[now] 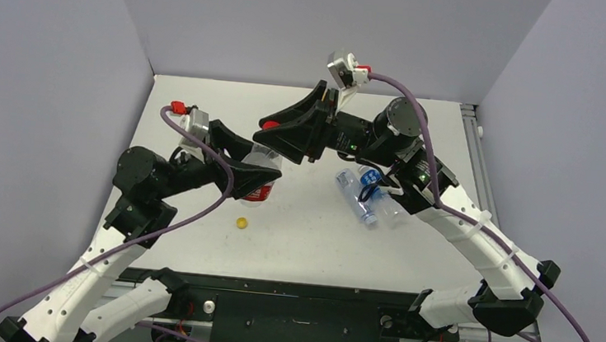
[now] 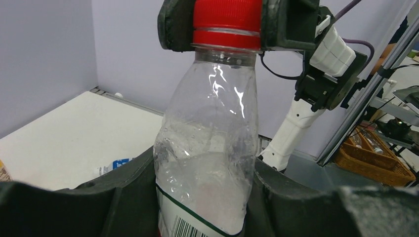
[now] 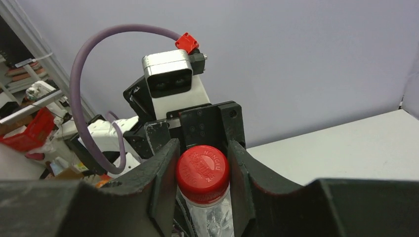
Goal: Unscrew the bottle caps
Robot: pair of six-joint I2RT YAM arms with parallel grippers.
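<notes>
Red cap (image 1: pixel 271 124) was the one being worked on.

From the top camera, the left end effector (image 1: pixel 255 173) was closed around the bottle with the red and white label (image 1: pixel 258 188), left of the middle of the tabletop (image 1: pixel 302 241). The right end effector (image 1: pixel 280 129) pinched the cap. A yellow cap (image 1: pixel 241 223) lay loose closer to the near edge, already off. A bottle with the blue label (image 1: pixel 366 195) lay on its side right of the middle, under the right arm.

From the left wrist camera, the fingers hugged the clear bottle low down. The cap sat tight between the other arm's pads. The ring under it looked joined on, so I think it was not loose yet.

From the right wrist camera, the pads pressed both sides of the cap. Next, the right wrist should turn while the left holds firm. The thin bottle might squash or twist along. Nothing blocked the turn, but the purple cable could tug.
</notes>
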